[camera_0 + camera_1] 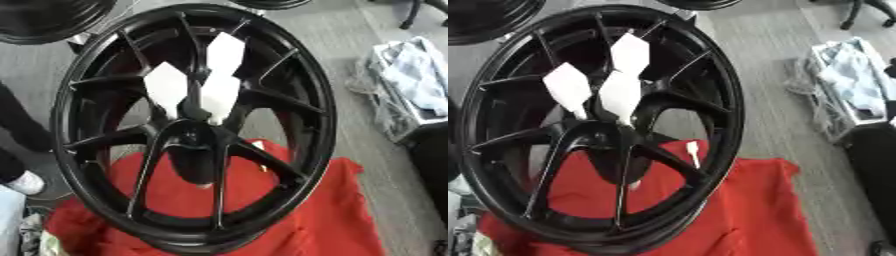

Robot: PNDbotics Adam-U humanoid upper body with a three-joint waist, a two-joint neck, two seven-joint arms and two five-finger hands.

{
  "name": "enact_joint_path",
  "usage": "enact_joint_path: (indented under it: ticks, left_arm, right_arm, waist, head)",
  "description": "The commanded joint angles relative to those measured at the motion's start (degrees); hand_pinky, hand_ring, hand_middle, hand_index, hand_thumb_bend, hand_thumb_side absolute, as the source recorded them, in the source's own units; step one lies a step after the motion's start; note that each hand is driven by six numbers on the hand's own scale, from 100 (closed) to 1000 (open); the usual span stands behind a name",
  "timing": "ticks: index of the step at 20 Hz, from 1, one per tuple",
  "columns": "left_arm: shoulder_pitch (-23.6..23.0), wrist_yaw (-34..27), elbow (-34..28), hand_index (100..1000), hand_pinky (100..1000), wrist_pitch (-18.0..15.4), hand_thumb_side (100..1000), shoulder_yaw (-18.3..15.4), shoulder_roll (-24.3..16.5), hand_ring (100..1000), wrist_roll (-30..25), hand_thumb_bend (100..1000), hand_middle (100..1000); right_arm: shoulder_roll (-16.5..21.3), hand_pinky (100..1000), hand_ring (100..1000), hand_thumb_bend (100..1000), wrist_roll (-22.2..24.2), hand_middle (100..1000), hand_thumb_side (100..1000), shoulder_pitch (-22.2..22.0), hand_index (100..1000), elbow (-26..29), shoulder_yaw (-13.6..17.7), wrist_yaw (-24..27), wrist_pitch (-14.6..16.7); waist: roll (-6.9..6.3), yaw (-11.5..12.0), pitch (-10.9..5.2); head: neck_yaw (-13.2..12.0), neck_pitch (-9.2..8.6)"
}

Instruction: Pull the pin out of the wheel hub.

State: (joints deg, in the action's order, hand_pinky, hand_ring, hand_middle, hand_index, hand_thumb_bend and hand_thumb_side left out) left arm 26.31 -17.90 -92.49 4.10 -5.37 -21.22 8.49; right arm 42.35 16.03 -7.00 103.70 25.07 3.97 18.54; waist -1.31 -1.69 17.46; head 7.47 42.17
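Wheel hub [194, 135] black, tilted upright over red cloth [745, 210]; three white pins [220, 95] stuck near centre. Robot hands not visible, state impossible to tell.

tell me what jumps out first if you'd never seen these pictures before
A big black wheel fills the middle of both views, standing tilted with its thin spokes fanning out from the hub. Three white, pointed pieces stand out against the black just above the hub. Under and behind the wheel's lower part lies a bright red cloth, on a grey floor. Neither robot hand shows.
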Motion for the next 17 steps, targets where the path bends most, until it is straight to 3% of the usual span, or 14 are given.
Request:
enact_joint_path:
  ticks: [1,4,7,10,17]
  left_arm:
    - [1.07,-0.06,-0.85,707,717,-0.13,779,0.1,-1.45,773,-0.36,100,680]
    - [1.18,-0.05,-0.96,708,718,-0.1,778,0.29,-1.12,774,-0.53,100,680]
    - [1.32,-0.1,-1.13,708,719,-0.14,775,0.42,-0.8,774,-0.64,100,680]
    - [1.54,-0.03,-1.3,708,719,-0.17,773,0.63,-0.29,774,-0.79,100,680]
    - [2.33,0.33,-1.9,708,720,-0.36,765,1.15,1.22,774,-1.15,100,680]
  right_arm:
    - [0.86,916,767,100,-3.06,678,571,0.86,805,2.97,-0.69,10.04,-3.42]
    - [0.35,917,757,100,-2.72,673,617,2.29,794,4.24,-1.66,18.59,-6.28]
    - [-0.56,917,739,100,-1.38,653,602,4.33,781,4.64,-2.0,23.86,-8.09]
    - [-1.75,922,733,100,-0.09,641,571,6.73,773,4.44,-2.38,27.13,-8.97]
    - [-3.55,925,737,100,1.47,637,598,11.58,773,2.8,-3.55,30.76,-10.06]
  waist:
    - [-0.01,-0.07,-0.97]
    - [-0.21,-0.03,-1.06]
    - [-0.43,0.04,-1.19]
    - [-0.74,0.18,-1.36]
    - [-1.4,0.72,-1.56]
  head:
    - [0.2,-0.25]
    - [0.19,-0.27]
    - [0.15,-0.06]
    - [0.11,0.14]
    - [0.32,0.1]
